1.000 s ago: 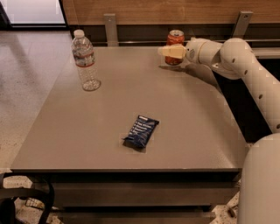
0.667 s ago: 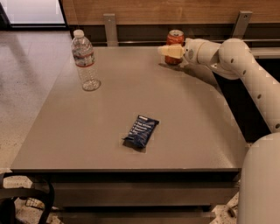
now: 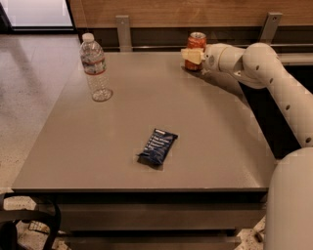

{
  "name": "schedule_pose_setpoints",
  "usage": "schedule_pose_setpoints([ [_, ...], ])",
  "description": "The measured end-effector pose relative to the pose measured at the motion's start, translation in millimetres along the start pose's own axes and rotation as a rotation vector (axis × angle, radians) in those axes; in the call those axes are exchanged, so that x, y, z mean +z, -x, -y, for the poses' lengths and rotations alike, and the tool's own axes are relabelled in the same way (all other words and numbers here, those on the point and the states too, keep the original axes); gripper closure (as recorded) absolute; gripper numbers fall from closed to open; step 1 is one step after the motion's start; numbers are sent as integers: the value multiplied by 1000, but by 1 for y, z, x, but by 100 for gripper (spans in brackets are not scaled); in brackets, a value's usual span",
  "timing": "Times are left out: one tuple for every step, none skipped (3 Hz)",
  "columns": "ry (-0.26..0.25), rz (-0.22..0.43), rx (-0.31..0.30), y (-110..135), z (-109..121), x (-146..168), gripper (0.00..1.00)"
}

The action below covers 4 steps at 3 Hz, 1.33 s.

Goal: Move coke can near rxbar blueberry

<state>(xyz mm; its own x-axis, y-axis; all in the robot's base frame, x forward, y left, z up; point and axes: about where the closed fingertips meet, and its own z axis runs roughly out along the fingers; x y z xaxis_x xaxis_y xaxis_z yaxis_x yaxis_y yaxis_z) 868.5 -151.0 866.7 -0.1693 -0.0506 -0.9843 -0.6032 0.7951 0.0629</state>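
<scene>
We see the coke can standing upright in the upper middle of the frame, right at the far edge of the grey surface. Its silver top and red upper body show clearly, but its middle is covered.

The pincer sits at that same spot, reaching in from the right of the frame at the end of the white arm. Its pale yellowish tip lies across the front of the can's lower half, so can and pincer overlap in our view and look to be touching. We cannot tell whether the pincer is clamped on the can or merely set against it. We also cannot tell whether the can's base rests on the surface.

The rxbar blueberry lies flat in the lower middle of the frame, toward the near edge of the surface. Its long axis is slanted from upper right to lower left. It is well apart from both the can and the pincer, with bare grey surface between them.

A clear water bottle with a white cap stands upright in the upper left part of the surface, well apart from the can and from the bar.

Behind the surface, along the top of the frame, runs a wooden wall panel. A speckled floor shows at the left.
</scene>
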Motion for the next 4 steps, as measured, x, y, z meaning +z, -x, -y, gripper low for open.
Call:
schedule_pose_setpoints([
  [4,-1,1,-1,-2,3,87],
  [8,-2,2,-2,-4,5,100],
  [18,-9,3,3,-5,-9,100],
  [27,-4,6,11,-7,-41,100],
])
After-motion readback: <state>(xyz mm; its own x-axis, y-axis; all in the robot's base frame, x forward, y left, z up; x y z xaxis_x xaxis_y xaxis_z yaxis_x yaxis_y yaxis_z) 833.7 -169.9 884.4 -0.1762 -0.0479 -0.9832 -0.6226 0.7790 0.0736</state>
